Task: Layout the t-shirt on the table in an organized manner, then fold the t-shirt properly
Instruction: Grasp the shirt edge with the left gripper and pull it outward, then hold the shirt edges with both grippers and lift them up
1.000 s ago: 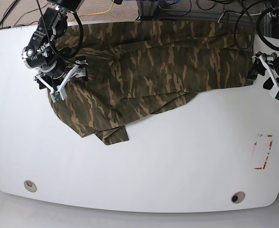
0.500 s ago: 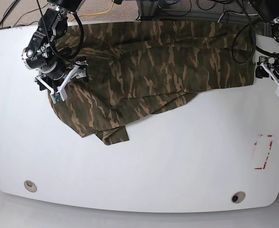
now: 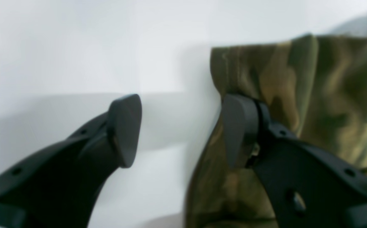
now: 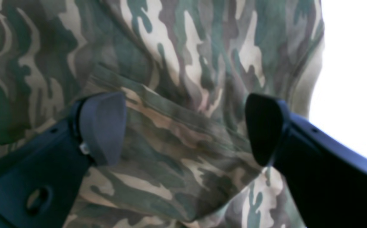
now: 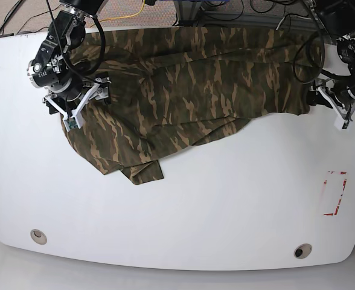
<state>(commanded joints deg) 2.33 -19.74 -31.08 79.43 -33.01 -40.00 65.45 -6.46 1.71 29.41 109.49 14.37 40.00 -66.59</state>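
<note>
Across the far half of the table (image 5: 183, 205) the t-shirt (image 5: 189, 78) lies spread out, rumpled, with one flap (image 5: 142, 172) trailing toward the near side and its far edge reaching the table's far rim. No bins or trays appear on the tabletop; it carries only the shirt, two round grommet holes (image 5: 38, 235) and a red tape outline (image 5: 334, 193).

The right gripper (image 4: 183, 129) hangs over the shirt's end at the base view's left, jaws spread wide, with camouflage cloth and a stitched hem band (image 4: 170, 120) showing between the fingers; nothing is pinched. The left gripper (image 3: 180, 129) is also parted: one finger (image 3: 124, 129) is over bare white table, the other (image 3: 238, 126) touches a raised fold at the shirt's edge, and the gap between them is empty.

Compared with half a second ago, the left arm (image 5: 337, 99) has moved inward to the shirt's edge on the base view's right, where the cloth has bunched up slightly. The right arm (image 5: 69, 84) and the rest of the shirt look unchanged.
</note>
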